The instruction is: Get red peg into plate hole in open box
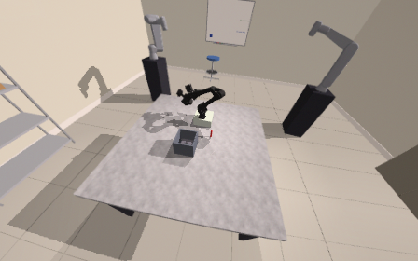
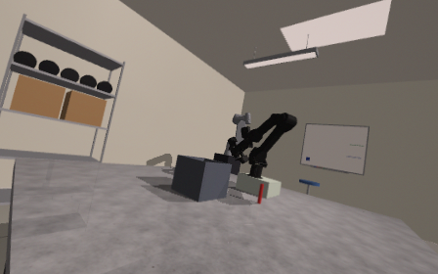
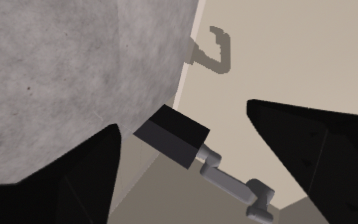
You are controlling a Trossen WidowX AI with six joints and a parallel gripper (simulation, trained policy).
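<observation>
In the top view one sees into the open box (image 1: 186, 144) (image 2: 200, 179); its walls are dark grey-blue, and some small dark shapes are visible on its bottom, too small to tell apart; the exterior view shows only the outer walls of this box, so the inside is hidden there. The red peg (image 1: 211, 133) (image 2: 260, 194) stands upright on the table (image 1: 219, 186) (image 2: 147, 235) (image 3: 75, 60), outside the box and apart from it; the exterior view shows its upright shape clearly, while from the top it is only a short red mark near the pale base block (image 1: 203, 122) (image 2: 270, 189) of the black arm (image 1: 210, 92) (image 2: 281, 122); in the wrist view neither peg nor box can be seen. The gripper (image 3: 184, 118) is wide open, nearly to its full opening; the wrist view shows its two dark fingers well apart, with nothing held between them; behind the gap appear a black pedestal (image 3: 172, 135) (image 1: 157, 78) and a grey arm (image 3: 227, 184) (image 1: 158, 34); the top view shows also a second grey arm (image 1: 340, 61), at the other side of the room, which the exterior view does not show; the exterior view, for its part, shows a ceiling lamp (image 2: 281, 59).
</observation>
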